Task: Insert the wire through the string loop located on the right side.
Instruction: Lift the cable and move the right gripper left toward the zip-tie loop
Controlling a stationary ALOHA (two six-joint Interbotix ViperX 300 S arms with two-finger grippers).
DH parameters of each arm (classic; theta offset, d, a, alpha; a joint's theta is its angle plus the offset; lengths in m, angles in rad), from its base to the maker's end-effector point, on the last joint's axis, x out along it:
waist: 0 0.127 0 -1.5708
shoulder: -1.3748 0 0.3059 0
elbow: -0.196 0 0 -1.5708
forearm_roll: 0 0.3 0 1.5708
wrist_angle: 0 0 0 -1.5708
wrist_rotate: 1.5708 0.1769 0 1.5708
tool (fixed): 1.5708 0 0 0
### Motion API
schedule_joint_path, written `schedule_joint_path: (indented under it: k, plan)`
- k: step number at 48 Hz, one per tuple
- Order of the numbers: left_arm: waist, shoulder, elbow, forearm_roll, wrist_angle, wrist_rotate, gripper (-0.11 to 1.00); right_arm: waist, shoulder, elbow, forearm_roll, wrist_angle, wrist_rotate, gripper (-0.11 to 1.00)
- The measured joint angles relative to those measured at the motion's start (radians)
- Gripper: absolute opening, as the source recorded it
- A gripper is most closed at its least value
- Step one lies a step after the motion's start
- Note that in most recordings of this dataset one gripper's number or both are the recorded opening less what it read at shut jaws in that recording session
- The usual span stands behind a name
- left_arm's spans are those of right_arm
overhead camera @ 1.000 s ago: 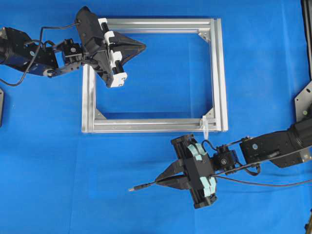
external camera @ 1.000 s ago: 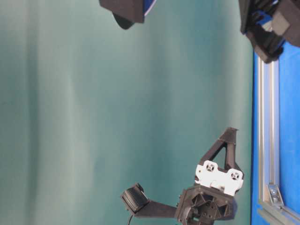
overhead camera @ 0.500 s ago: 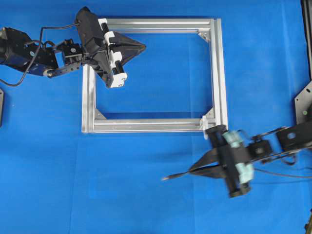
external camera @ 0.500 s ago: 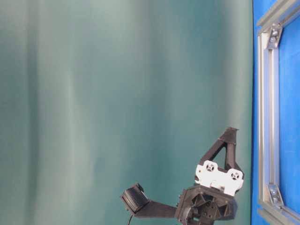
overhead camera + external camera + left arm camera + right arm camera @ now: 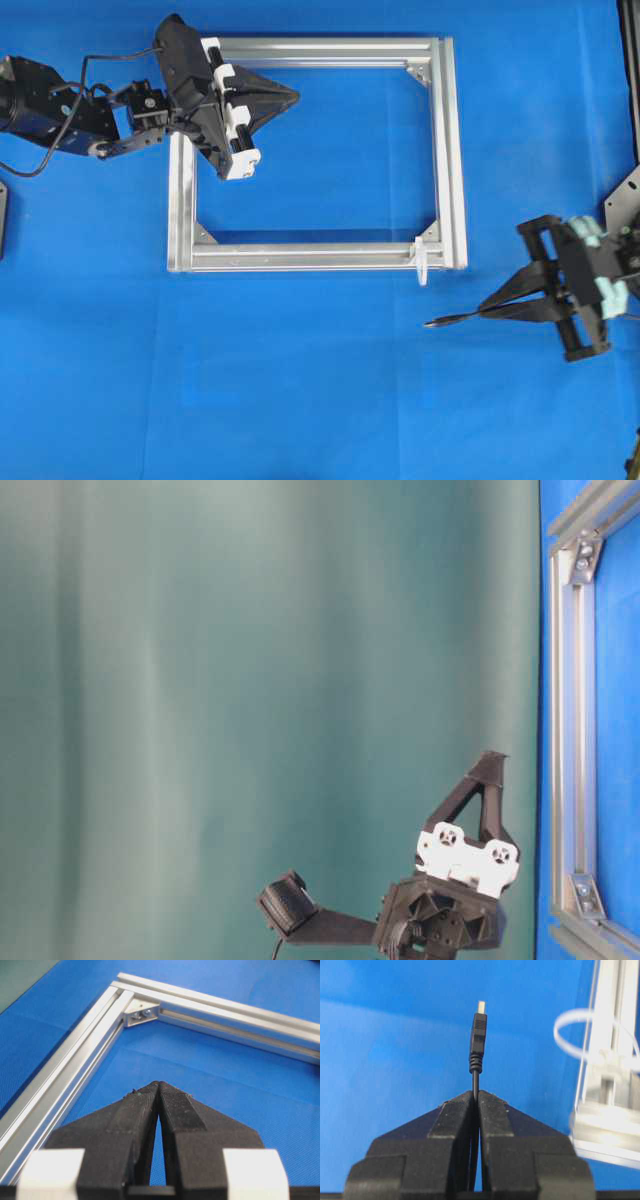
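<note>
The right gripper [image 5: 492, 305], clamped shut on the thin black wire [image 5: 478, 1040], holds its plug tip level, pointing away from it, just below and right of the small white string loop [image 5: 423, 262].

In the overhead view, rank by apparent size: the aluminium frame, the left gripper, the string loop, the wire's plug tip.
1. Frame
2. Left gripper
3. String loop
4. Wire plug tip.
</note>
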Motion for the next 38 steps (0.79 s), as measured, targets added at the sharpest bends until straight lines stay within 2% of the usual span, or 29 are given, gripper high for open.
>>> schedule_joint_path:
  k: [10,22,29,38]
  plan:
    - [0.000,-0.002,0.000,0.002,0.000,0.000,0.00,0.002,-0.130,0.067,0.002,0.043,0.000,-0.04]
    - [0.000,-0.002,0.000,0.002,0.000,0.000,0.00,-0.008,-0.144,0.084,0.002,0.044,-0.005,-0.04]
    - [0.000,-0.002,0.000,0.000,0.000,0.000,0.00,-0.049,-0.141,0.086,0.002,0.044,-0.011,-0.04]
    - [0.000,-0.002,0.000,0.000,0.000,0.000,0.00,-0.155,-0.141,0.094,0.000,0.044,-0.032,-0.04]
